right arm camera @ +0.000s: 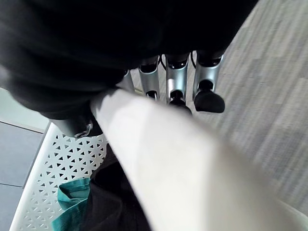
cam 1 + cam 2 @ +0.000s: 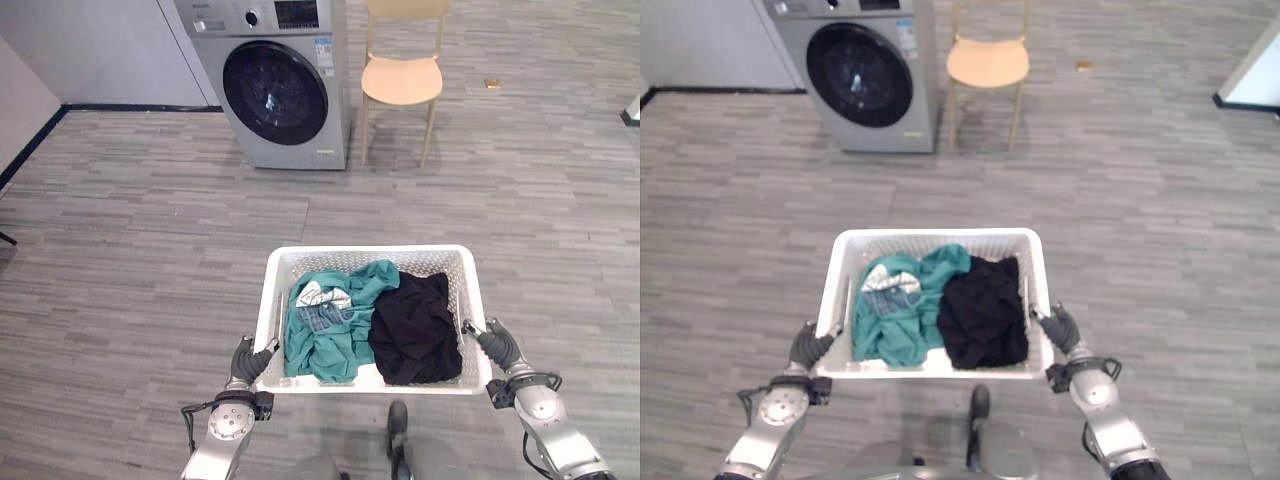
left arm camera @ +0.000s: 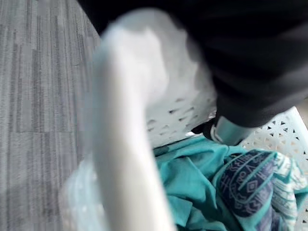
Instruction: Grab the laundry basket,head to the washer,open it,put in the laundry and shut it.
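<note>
Both hands, left hand [image 2: 247, 362] and right hand [image 2: 497, 343], clasp the rims of the white perforated plastic laundry basket [image 2: 290, 268], fingers curled. The carry step is under way; next comes approaching the distant silver front-loading washer [image 2: 270, 85].

Even, bright indoor light; soft shadow under chair [image 2: 402, 80]. Faint glare on washer [image 2: 272, 82] door. Wrist views: basket [image 3: 126, 144] rim heavily blurred, too close for focus.
</note>
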`<state>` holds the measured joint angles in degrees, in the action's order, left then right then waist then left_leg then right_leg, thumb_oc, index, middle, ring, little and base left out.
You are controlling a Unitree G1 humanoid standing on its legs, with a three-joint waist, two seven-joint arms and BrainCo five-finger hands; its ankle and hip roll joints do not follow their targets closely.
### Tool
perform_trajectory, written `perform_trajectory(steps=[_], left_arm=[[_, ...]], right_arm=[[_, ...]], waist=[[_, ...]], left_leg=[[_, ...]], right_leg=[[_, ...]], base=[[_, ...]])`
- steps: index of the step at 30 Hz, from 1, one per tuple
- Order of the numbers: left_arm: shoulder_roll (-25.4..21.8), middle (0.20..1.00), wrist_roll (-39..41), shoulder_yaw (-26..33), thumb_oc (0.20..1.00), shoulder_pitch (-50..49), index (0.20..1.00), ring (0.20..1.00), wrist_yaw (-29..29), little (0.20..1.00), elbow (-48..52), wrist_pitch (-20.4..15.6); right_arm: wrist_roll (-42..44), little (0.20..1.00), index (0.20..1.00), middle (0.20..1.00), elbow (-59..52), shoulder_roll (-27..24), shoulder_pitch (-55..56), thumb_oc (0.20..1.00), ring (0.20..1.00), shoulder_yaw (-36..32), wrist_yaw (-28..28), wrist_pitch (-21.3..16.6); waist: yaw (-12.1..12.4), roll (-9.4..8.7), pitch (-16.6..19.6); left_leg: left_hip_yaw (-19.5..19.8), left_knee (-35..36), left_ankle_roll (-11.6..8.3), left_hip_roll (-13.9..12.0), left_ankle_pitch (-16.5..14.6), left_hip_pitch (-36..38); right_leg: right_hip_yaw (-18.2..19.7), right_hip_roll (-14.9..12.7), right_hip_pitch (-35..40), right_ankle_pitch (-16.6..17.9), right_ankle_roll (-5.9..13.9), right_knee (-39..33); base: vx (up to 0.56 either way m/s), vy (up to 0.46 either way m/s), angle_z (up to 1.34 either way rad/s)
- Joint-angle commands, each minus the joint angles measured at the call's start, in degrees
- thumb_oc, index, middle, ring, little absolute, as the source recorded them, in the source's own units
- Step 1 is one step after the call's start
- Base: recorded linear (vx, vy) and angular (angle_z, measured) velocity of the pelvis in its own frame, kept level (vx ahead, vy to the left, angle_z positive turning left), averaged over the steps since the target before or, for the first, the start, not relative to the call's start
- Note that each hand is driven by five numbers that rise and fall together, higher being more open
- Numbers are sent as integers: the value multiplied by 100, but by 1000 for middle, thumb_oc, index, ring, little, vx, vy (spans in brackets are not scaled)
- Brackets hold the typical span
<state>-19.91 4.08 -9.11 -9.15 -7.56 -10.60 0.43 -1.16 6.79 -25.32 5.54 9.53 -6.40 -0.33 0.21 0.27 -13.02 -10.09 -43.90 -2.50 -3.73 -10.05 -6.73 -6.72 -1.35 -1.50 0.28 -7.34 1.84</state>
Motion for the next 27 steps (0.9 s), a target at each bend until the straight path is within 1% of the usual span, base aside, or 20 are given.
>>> perform_trajectory(steps=[1,2,3,5,6,7,8,10,12,13,14,16,17,18,20,22,23,25,26,27], left_arm=[[-139,200,347,-130,200,88,200,200,184,200,473,-506],[-137,200,340,-147,200,75,200,200,196,200,494,-506],[-150,200,323,-167,200,61,200,200,211,200,532,-513],[-167,200,302,-169,200,63,200,200,205,200,563,-526],[-167,200,302,-170,200,64,200,200,205,200,563,-526],[-174,200,282,-177,200,63,200,200,219,200,577,-526],[-156,200,249,-151,200,-8,200,200,237,200,597,-533],[-162,200,233,-150,200,-37,200,200,250,200,584,-542],[-164,200,221,-162,200,-69,200,200,274,200,583,-532],[-182,200,228,-154,200,-101,200,200,286,200,604,-528],[-182,200,229,-152,200,-99,200,200,287,200,604,-528],[-250,200,260,-102,200,-60,200,200,263,200,601,-519],[-284,200,287,-66,200,-53,200,200,239,200,620,-515],[-284,200,287,-63,200,-53,200,200,239,200,619,-515],[-309,200,357,-17,200,-72,200,200,217,200,653,-542],[-299,200,388,12,200,-60,200,200,200,200,645,-558],[-294,200,373,76,200,-31,200,200,172,200,594,-572],[-259,200,285,145,200,-29,200,200,112,200,527,-611],[-255,200,285,143,200,-32,200,200,112,200,527,-611],[-280,200,283,123,200,8,200,200,145,200,521,-625]], right_arm=[[486,200,200,200,-657,13,-168,200,200,-135,-77,-570],[495,200,200,200,-662,8,-134,200,200,-164,-81,-567],[513,200,200,200,-636,1,-105,200,200,-194,-103,-580],[516,200,200,200,-596,15,-104,200,200,-200,-135,-586],[516,200,200,200,-594,15,-104,200,200,-200,-136,-587],[496,200,200,200,-571,31,-105,200,200,-208,-154,-588],[456,200,200,200,-542,73,-102,200,200,-196,-152,-591],[397,200,200,200,-547,115,-132,200,200,-156,-121,-593],[350,200,200,200,-559,179,-120,200,200,-137,-50,-600],[315,200,200,200,-559,190,-142,200,200,-103,-18,-600],[315,200,200,200,-559,190,-145,200,200,-103,-18,-600],[265,200,200,200,-546,224,-246,200,200,-35,15,-601],[292,200,200,200,-538,278,-328,200,200,47,56,-567],[292,200,200,200,-538,278,-331,200,200,50,56,-565],[347,200,200,200,-514,277,-399,200,200,116,62,-555],[391,200,200,200,-509,288,-434,200,200,144,61,-543],[424,200,200,200,-528,297,-416,200,200,120,56,-534],[400,200,200,200,-518,312,-365,200,200,121,87,-547],[399,200,200,200,-516,308,-364,200,200,122,87,-549],[385,200,200,200,-549,298,-332,200,200,90,105,-542]], waist=[[-164,-167,288],[-128,-201,261],[-46,-208,186],[39,-152,124],[41,-158,120],[74,-133,108],[103,-89,140],[141,-65,196],[155,-63,301],[173,-54,309],[187,-50,328],[198,-25,269],[176,-4,238],[182,-3,238],[166,22,190],[129,15,142],[78,65,98],[-63,74,46],[-73,99,36],[-90,54,86]], left_leg=[[160,1525,122,-169,599,432],[87,1740,157,-102,464,282],[-4,2334,169,78,439,-65],[-43,2958,84,163,798,-283],[-48,2984,84,171,811,-265],[-106,3164,37,177,984,-329],[-173,3384,20,181,1018,-179],[47,3546,80,307,950,13],[25,3689,179,382,821,247],[-1,3709,257,403,744,356],[-15,3725,256,395,769,334],[-142,3727,386,389,598,511],[-271,3727,424,353,477,634],[-280,3726,424,350,468,637],[-402,3796,426,322,312,831],[-434,3836,390,293,224,977],[-296,3879,298,208,34,1223],[-154,4023,170,117,-30,1585],[-143,4031,168,95,-44,1611],[-49,4047,138,110,-110,1684]], right_leg=[[-635,-166,-85,-284,994,120],[-616,-193,-5,-329,1022,116],[-568,-168,147,-427,1053,126],[-504,-81,310,-514,1079,165],[-501,-87,315,-516,1080,165],[-487,-43,409,-571,1080,180],[-436,17,512,-689,1064,269],[-373,21,573,-769,1107,367],[-323,-38,612,-792,1199,534],[-276,-72,520,-782,1245,832],[-262,-64,486,-761,1240,830],[-284,-203,37,-550,1458,1581],[-375,-326,-276,-488,1497,1563],[-366,-322,-278,-492,1497,1567],[-545,-437,-498,-366,1481,1185],[-634,-514,-785,-91,1493,706],[-630,-622,-1039,-5,1626,342],[-544,-870,-1396,331,1719,33],[-563,-855,-1371,309,1724,45],[-499,-868,-1280,340,1749,-42]], base=[[218,-53,-43],[282,-18,-54],[357,-17,-40],[252,4,-43],[172,6,-50],[260,58,-81],[357,100,-58],[321,141,-43],[262,122,-53],[134,73,-14],[128,78,-17],[149,53,-49],[138,16,-55],[181,-15,-56],[164,-55,-35],[312,-137,-41],[435,-211,-33],[454,-282,-8],[377,-265,32],[277,-195,49]])
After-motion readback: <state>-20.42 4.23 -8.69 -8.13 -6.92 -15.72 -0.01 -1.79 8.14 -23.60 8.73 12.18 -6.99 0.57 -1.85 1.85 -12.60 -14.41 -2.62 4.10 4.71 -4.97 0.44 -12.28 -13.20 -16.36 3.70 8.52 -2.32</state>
